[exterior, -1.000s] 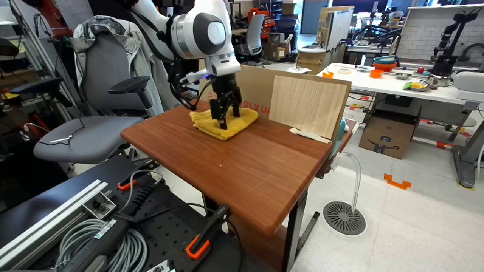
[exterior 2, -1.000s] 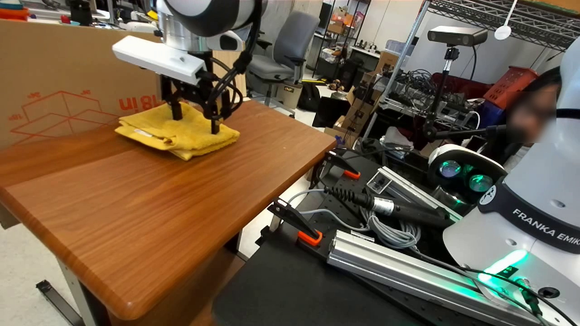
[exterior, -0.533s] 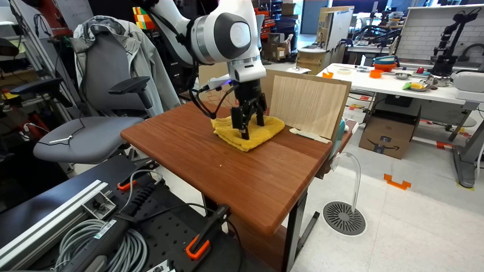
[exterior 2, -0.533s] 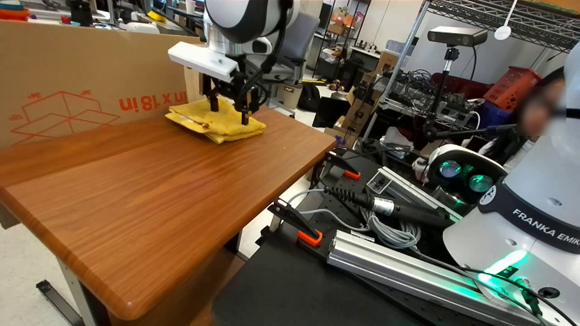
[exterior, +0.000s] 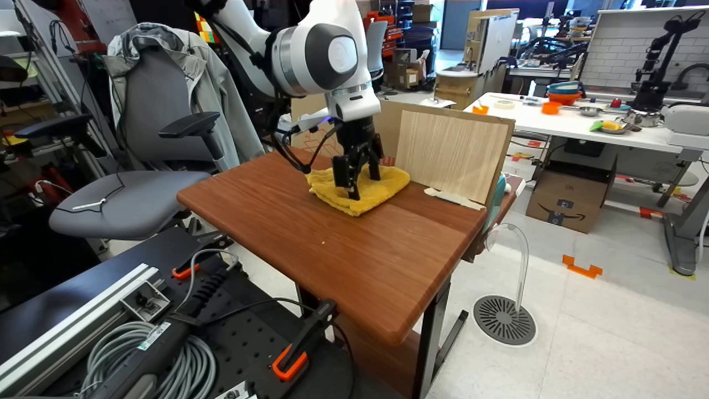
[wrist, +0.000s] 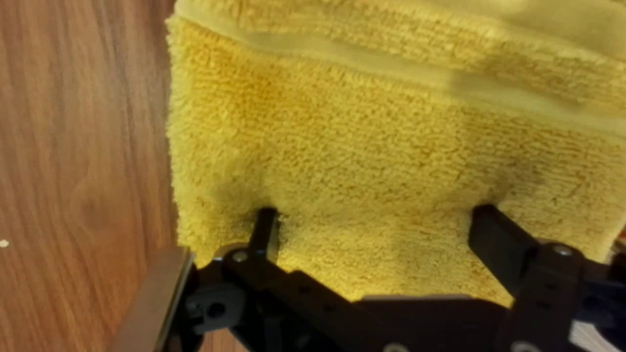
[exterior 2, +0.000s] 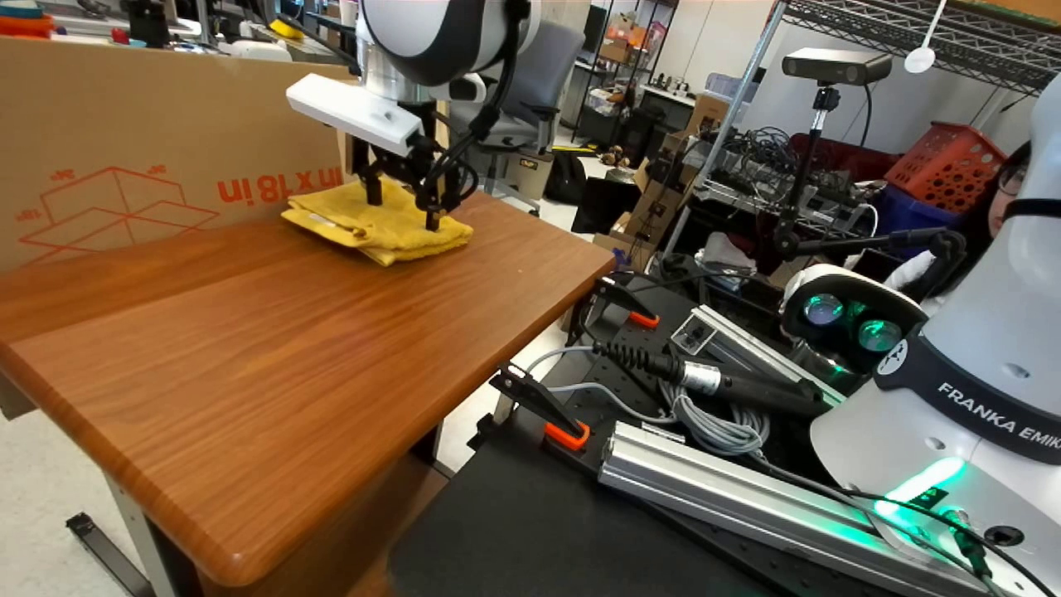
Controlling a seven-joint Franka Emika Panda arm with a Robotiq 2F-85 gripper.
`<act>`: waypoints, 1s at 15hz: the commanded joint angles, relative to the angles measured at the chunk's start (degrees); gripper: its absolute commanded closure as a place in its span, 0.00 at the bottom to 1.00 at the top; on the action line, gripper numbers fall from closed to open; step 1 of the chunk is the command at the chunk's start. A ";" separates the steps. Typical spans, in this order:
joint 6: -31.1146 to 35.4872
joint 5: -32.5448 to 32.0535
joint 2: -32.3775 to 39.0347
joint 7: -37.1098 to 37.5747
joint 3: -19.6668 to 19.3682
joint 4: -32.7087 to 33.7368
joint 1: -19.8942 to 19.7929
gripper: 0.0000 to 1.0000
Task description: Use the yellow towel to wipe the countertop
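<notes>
A folded yellow towel (exterior: 390, 183) lies flat on the brown wooden countertop (exterior: 332, 249), near its back edge. It also shows on the countertop (exterior 2: 249, 356) in an exterior view, where the towel (exterior 2: 327, 217) has a small white tag. My gripper (exterior: 364, 185) points down, and both fingertips press on the towel's top. In the wrist view the gripper (wrist: 376, 211) has its fingers wide apart, with flat towel (wrist: 352, 137) between them and nothing pinched. The towel's underside is hidden.
A cardboard panel (exterior 2: 124, 149) stands along the countertop's back edge, with a light wood board (exterior: 448, 155) against it. A dark bench with clamps (exterior: 291, 360) and coiled grey cable (exterior: 194, 366) adjoins the front. A grey chair (exterior: 127, 199) stands beside the countertop.
Over the last second the gripper and the towel under it have slid together along the countertop, then a little way back. The fingers have stayed apart.
</notes>
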 commanded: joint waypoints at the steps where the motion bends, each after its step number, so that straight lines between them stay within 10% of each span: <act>1: 3.44 0.15 2.91 1.28 0.34 -1.69 -0.55 0.00; 15: 5.28 -4.60 2.78 5.20 -13.06 -12.86 -0.65 0.00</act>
